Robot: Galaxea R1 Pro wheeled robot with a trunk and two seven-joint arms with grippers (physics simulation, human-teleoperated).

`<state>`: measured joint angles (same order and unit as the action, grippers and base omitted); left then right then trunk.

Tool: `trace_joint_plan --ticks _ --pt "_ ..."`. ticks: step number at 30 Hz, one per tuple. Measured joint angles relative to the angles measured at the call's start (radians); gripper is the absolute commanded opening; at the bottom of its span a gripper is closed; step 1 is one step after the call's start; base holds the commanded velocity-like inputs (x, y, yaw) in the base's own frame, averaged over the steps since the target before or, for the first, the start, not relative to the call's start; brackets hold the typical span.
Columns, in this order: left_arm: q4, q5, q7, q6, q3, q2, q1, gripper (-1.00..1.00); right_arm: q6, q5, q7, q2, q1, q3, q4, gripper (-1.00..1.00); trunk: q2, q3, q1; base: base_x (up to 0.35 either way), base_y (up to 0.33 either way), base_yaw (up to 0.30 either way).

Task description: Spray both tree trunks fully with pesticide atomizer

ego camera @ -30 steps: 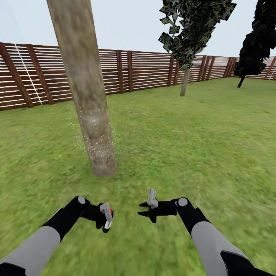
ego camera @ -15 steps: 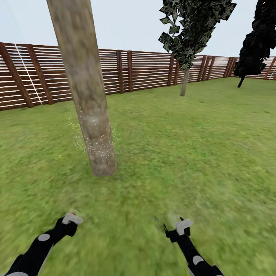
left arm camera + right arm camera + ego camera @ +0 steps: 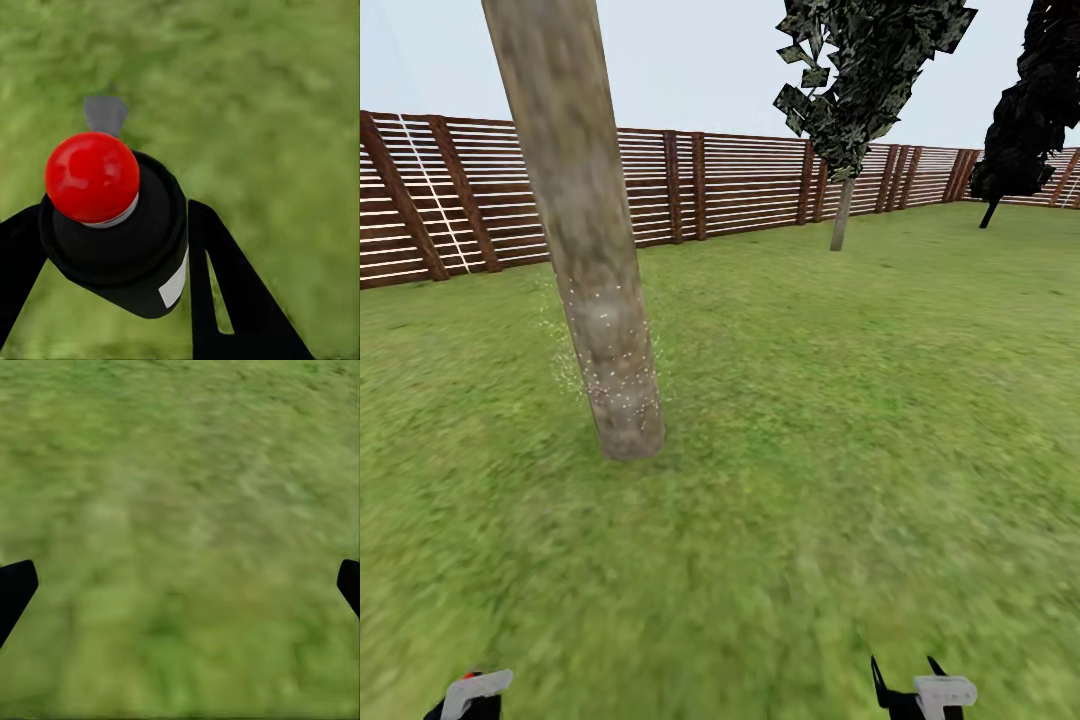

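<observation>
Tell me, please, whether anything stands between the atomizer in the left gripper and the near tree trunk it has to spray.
Nothing visible does: only open grass lies between the left gripper, which holds the atomizer, and the near tree trunk.

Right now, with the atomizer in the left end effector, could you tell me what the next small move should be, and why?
Probably raise the left end effector and aim the pesticide atomizer at the near tree trunk. The bottle sits gripped between the fingers but faces the grass, and in the head view white specks show only on the trunk's lower part, so the upper part looks unsprayed.
</observation>
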<state>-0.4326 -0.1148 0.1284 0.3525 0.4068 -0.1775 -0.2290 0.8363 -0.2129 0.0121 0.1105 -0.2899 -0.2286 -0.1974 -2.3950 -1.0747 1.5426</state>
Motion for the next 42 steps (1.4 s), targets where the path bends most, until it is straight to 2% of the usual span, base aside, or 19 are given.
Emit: trace_joint_plan --ticks 1,2,3,5,7,18,20,22,25,42 --pt "0.012 0.002 -0.001 0.0 0.001 -0.001 0.0 -1.0 -0.001 0.0 -0.001 -0.001 0.0 0.0 0.001 1.0 0.0 0.0 0.0 0.0 0.0 0.0" --pt "0.018 0.003 -0.001 0.001 0.003 -0.002 0.0 -1.0 -0.001 -0.002 -0.001 -0.013 0.0 0.002 0.001 1.0 0.0 0.0 0.0 0.0 0.0 0.0" --pt "0.021 0.003 -0.001 0.002 0.005 -0.003 0.0 -1.0 -0.001 -0.006 -0.001 -0.036 0.0 0.004 0.012 1.0 0.0 0.0 0.0 0.0 0.0 0.0" --pt "0.021 0.003 -0.002 0.002 0.005 -0.003 0.001 -1.0 0.0 -0.001 0.0 -0.044 0.0 0.0 0.044 1.0 0.0 0.001 0.0 0.0 0.0 0.0" --pt "0.022 0.003 -0.002 0.002 0.006 -0.004 0.0 -1.0 0.0 0.0 0.001 -0.044 0.0 0.0 0.048 1.0 0.0 0.004 0.0 0.0 0.0 0.0" --pt "0.026 0.004 -0.003 0.001 0.006 -0.006 0.0 -1.0 -0.001 -0.005 -0.003 -0.044 0.0 0.002 0.056 1.0 0.077 0.04 -0.042 0.0 0.0 0.0" --pt "0.026 0.004 -0.003 0.001 0.009 -0.007 0.0 -1.0 -0.002 -0.005 -0.004 -0.045 0.0 0.002 0.095 1.0 0.091 0.046 -0.05 0.0 0.0 0.0" --pt "0.026 0.003 -0.003 0.002 0.029 -0.007 0.0 -1.0 -0.002 -0.004 -0.004 -0.046 0.0 0.002 0.148 1.0 0.105 0.053 -0.057 0.0 0.0 0.0" --pt "0.026 0.003 -0.002 0.002 0.041 -0.007 0.0 -1.0 -0.002 -0.003 -0.004 -0.046 0.0 0.002 0.163 1.0 0.126 0.062 -0.069 0.0 0.0 0.0" --pt "0.022 -0.003 -0.001 0.002 0.04 0.0 0.001 -1.0 -0.002 -0.005 -0.002 -0.045 0.0 0.002 0.165 1.0 0.126 0.062 -0.069 0.0 0.0 0.0"
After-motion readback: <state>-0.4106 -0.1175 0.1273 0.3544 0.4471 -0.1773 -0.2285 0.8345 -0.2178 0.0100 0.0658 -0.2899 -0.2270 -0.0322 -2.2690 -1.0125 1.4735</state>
